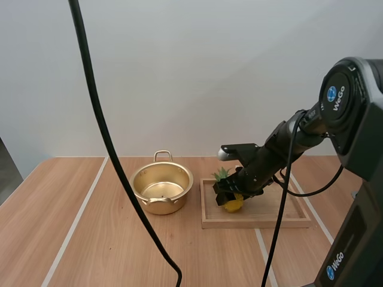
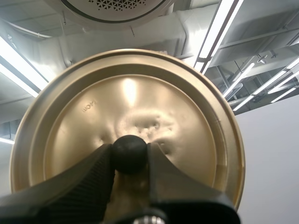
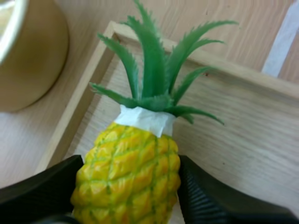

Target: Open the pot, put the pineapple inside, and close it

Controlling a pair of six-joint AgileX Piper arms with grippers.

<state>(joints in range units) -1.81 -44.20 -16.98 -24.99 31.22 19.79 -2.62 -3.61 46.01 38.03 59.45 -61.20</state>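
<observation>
A small yellow pineapple (image 1: pixel 233 204) with green leaves lies in the wooden tray (image 1: pixel 263 222). My right gripper (image 1: pixel 230 194) is shut on it. In the right wrist view the two black fingers (image 3: pixel 205 196) press the pineapple's body (image 3: pixel 128 172) from both sides, leaves pointing away over the tray floor (image 3: pixel 233 130). The golden pot (image 1: pixel 161 205) stands uncovered and empty, left of the tray. My left gripper (image 2: pixel 129 156) is shut on the black knob (image 2: pixel 128 153) of the golden lid (image 2: pixel 126 93), held up in the air.
The pot's rounded wall (image 3: pixel 28 56) sits just beyond the tray's left rim. White stripes run across the wooden table (image 1: pixel 78 221). Bare table surface lies left of the pot and in front of it.
</observation>
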